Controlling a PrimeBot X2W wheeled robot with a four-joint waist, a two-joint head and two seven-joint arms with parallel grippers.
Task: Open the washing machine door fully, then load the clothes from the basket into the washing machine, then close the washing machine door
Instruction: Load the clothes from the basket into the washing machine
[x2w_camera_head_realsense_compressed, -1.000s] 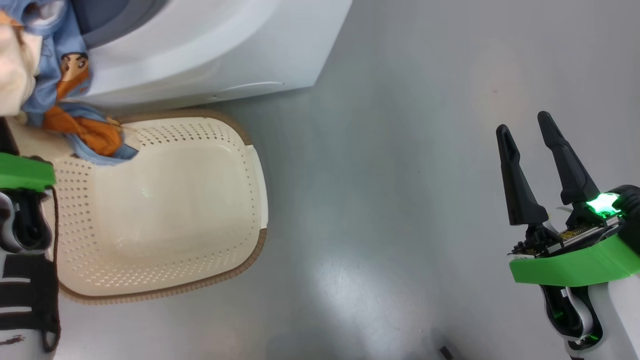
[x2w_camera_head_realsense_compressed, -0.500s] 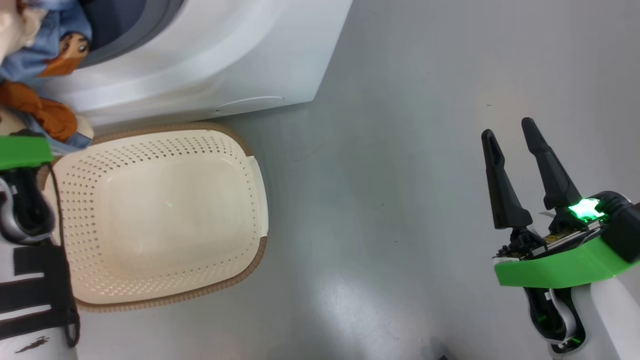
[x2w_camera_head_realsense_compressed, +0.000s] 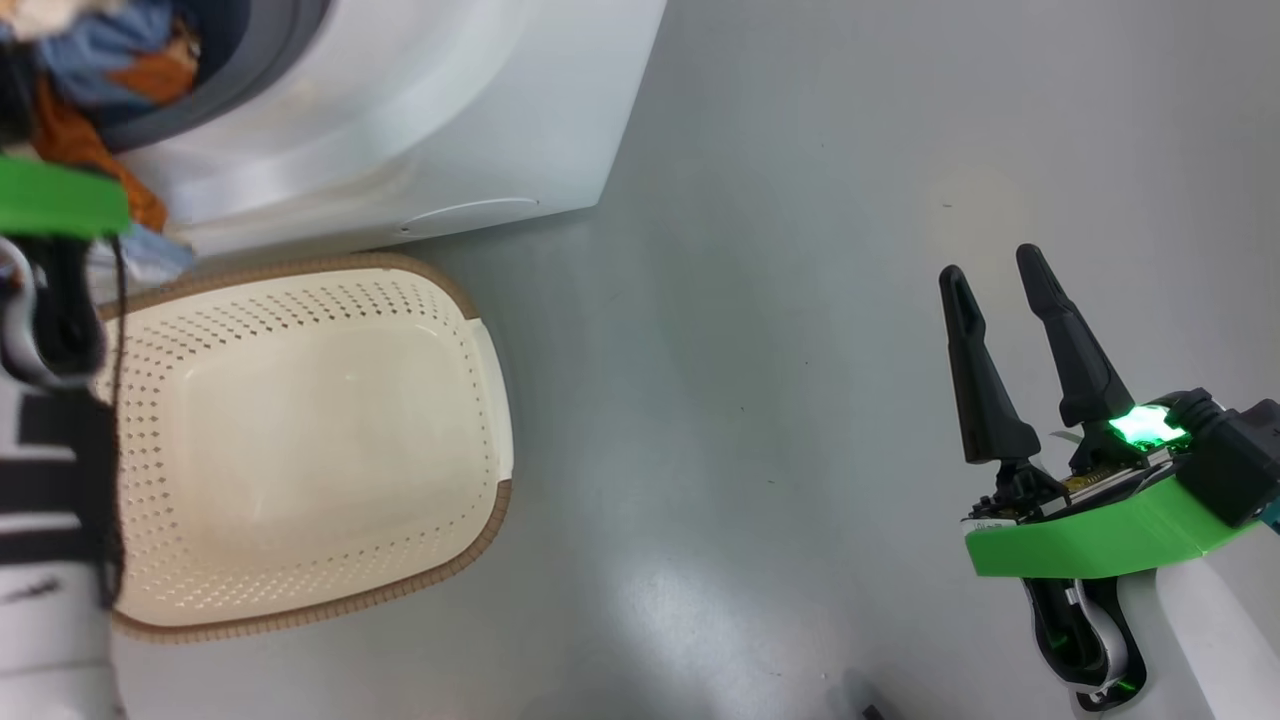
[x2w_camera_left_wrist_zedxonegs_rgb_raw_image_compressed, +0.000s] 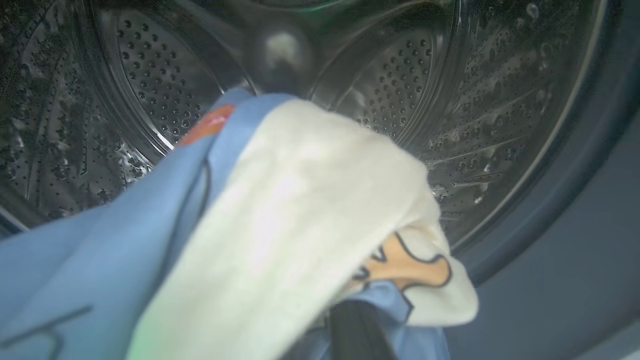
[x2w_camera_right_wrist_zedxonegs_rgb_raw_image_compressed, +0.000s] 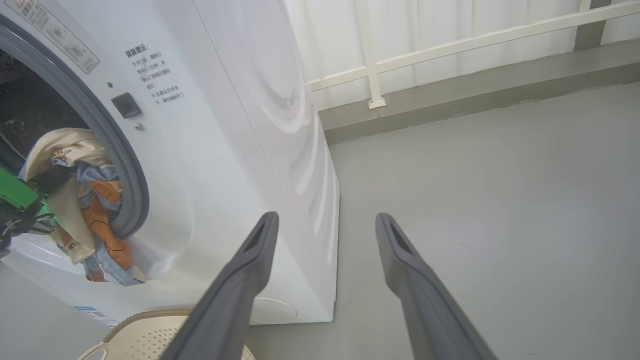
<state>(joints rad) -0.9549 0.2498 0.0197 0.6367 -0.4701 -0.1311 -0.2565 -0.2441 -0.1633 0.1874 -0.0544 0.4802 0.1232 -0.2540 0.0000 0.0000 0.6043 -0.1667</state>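
The washing machine (x2w_camera_head_realsense_compressed: 400, 110) stands at the upper left, its steel drum (x2w_camera_left_wrist_zedxonegs_rgb_raw_image_compressed: 165, 100) open in front of my left wrist camera. The clothes (x2w_camera_left_wrist_zedxonegs_rgb_raw_image_compressed: 280, 220), blue bear-print pieces with a cream piece, are draped over my left gripper at the drum mouth, and one dark finger (x2w_camera_left_wrist_zedxonegs_rgb_raw_image_compressed: 357, 327) shows beneath them. They also hang over the grey seal (x2w_camera_right_wrist_zedxonegs_rgb_raw_image_compressed: 127, 200). My left gripper is shut on the clothes. The cream basket (x2w_camera_head_realsense_compressed: 480, 540) sits on the floor below the machine with nothing in it. Far to the right, my right gripper (x2w_camera_head_realsense_compressed: 990, 264) is open and holds nothing. The washing machine door is out of view.
Bare grey floor (x2w_camera_head_realsense_compressed: 780, 400) lies between the basket and my right arm. A white railing and a low kerb (x2w_camera_right_wrist_zedxonegs_rgb_raw_image_compressed: 450, 100) run behind the machine's right side. My left forearm (x2w_camera_head_realsense_compressed: 50, 480) overlaps the basket's left edge.
My left arm has carried the clothes up from over the basket's far corner to the drum mouth. The head view has shifted a little. The right gripper stays open.
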